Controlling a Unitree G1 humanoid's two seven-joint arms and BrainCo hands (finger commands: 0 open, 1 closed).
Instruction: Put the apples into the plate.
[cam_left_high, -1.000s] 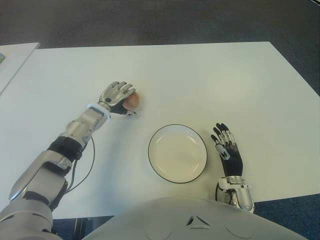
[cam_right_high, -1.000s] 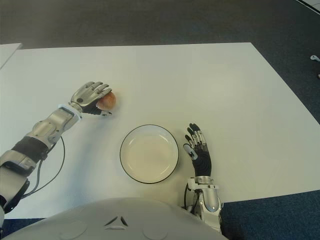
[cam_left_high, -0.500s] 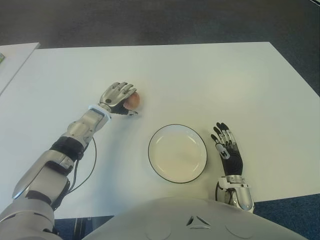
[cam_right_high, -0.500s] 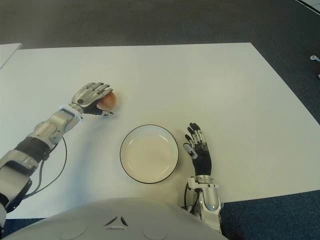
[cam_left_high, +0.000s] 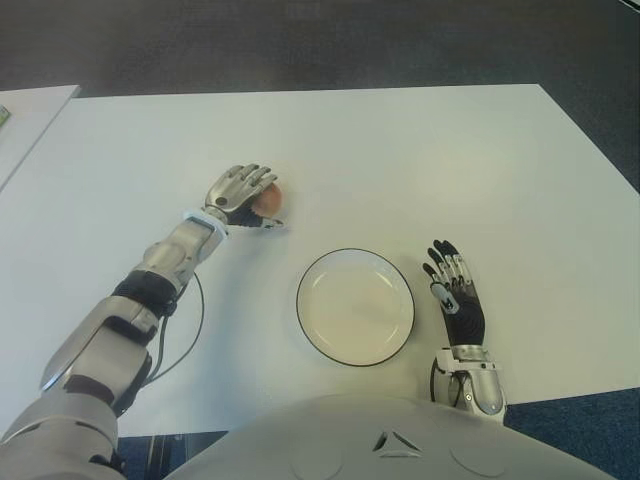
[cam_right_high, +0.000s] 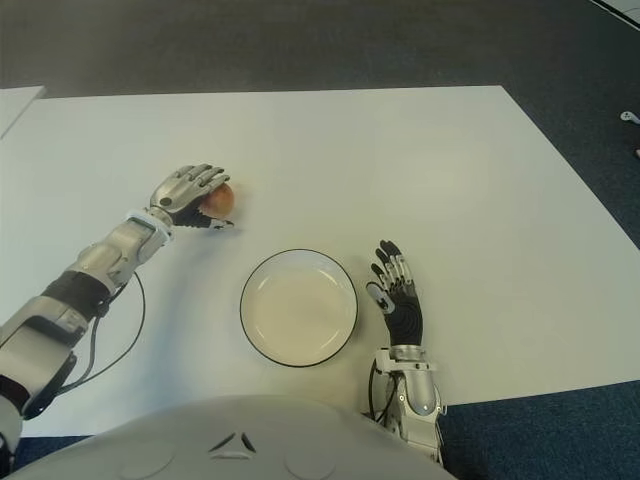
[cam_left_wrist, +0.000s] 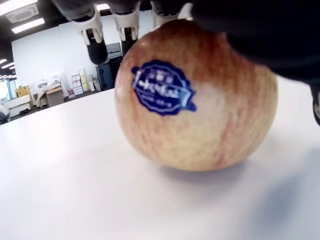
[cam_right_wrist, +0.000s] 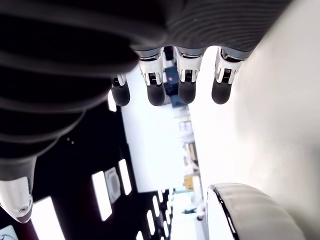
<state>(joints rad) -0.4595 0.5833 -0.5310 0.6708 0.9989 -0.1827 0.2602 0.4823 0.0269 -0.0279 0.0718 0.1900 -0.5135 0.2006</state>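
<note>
**Bench stock: one apple, one plate, two hands**

Item 1. One red-and-yellow round apple (cam_left_high: 267, 199), carrying one blue oval sticker (cam_left_wrist: 161, 92), is sitting on the white bench (cam_left_high: 420, 160), up and to the left of the plate and well apart from it. The left wrist view is showing its underside touching the bench surface. No second apple is showing in any view.

Item 2. One round white plate with a thin dark rim (cam_left_high: 302, 325) is lying near the robot's body, holding nothing.

Item 3. One left hand (cam_left_high: 240, 193) is reaching out over the bench and cupping the apple, its silver fingers (cam_left_high: 252, 175) curling over the top and far side of the fruit, with the dark palm pressing against it from behind.

Item 4. One right hand (cam_left_high: 457, 301) is showing just to the right of the plate, palm facing left, its four fingers (cam_right_wrist: 154, 86) and thumb stretching out straight and gripping nothing.

Item 5. One black cable (cam_left_high: 188, 335) is looping beside the left forearm.
</note>
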